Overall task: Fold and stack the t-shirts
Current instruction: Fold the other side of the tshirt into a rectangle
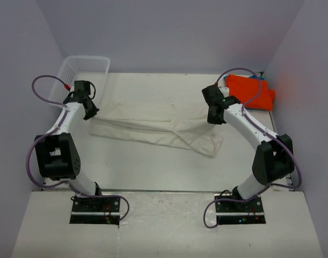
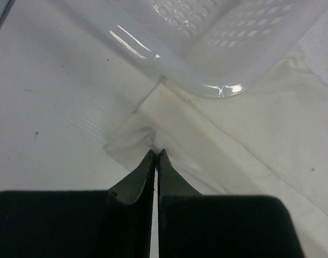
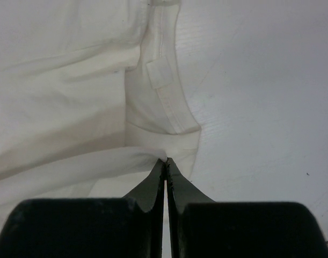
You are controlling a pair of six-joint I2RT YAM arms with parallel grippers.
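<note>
While we pinch large plain cream cloth t-shirt point(image 1: 158, 130) at opposite ends, left end effector point(image 2: 155, 154) and right end effector point(image 3: 165, 159) both clenched on fabric, garment lies stretched across white desk point(image 1: 153, 174), likely to flatten before folding.

We're looking at a robotics lab cell here: a white table point(image 1: 153, 166) boxed in by plain pale walls point(image 1: 169, 32) on three sides. The left arm point(image 1: 67, 121) and right arm point(image 1: 249, 126), both white and black, are bolted to metal base plates point(image 1: 95, 208) at the near edge, with purple cables point(image 1: 39, 88) looping off them. The only household touches are a cream t-shirt point(image 1: 153, 129), an orange cloth item and a white mesh basket point(image 1: 83, 65).
</note>
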